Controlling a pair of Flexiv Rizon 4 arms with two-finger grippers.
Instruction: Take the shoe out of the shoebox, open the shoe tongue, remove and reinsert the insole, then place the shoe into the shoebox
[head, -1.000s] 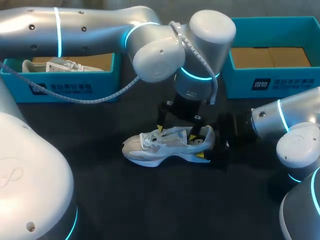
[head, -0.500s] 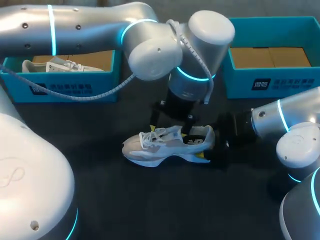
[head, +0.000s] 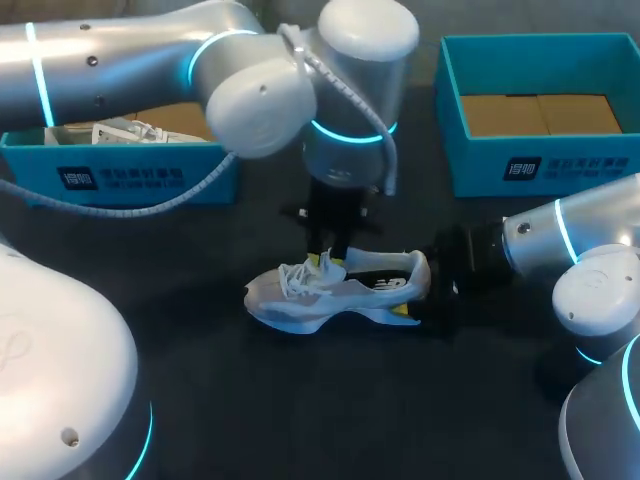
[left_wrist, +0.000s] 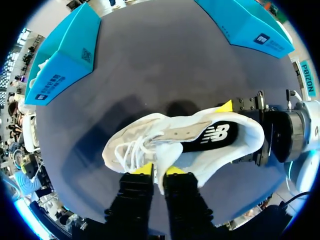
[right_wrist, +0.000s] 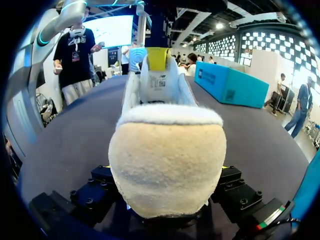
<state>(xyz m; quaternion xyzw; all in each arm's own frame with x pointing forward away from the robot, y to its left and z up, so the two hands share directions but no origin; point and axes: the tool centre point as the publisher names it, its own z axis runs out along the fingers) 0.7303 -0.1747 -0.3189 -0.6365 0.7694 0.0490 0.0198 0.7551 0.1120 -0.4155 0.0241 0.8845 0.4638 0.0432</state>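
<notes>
A white and grey shoe (head: 330, 292) lies on its sole on the dark table, toe to the left. My left gripper (head: 330, 262) comes down from above, and its yellow tips (left_wrist: 145, 169) are shut on the raised white tongue (left_wrist: 167, 152). The black insole (left_wrist: 212, 137) shows in the shoe's opening. My right gripper (head: 425, 295) is at the heel with a finger on each side, holding the shoe. In the right wrist view the fuzzy heel (right_wrist: 167, 160) fills the space between its fingers and hides their tips.
A blue shoebox (head: 150, 175) at the back left holds another white shoe (head: 120, 132). A second blue shoebox (head: 540, 165) with a brown cardboard floor stands at the back right. My left arm hangs over the table's middle.
My left gripper has moved left along the shoe, from over its opening to the tongue, and has closed from wide open onto the tongue. The right arm and shoe have stayed put.
</notes>
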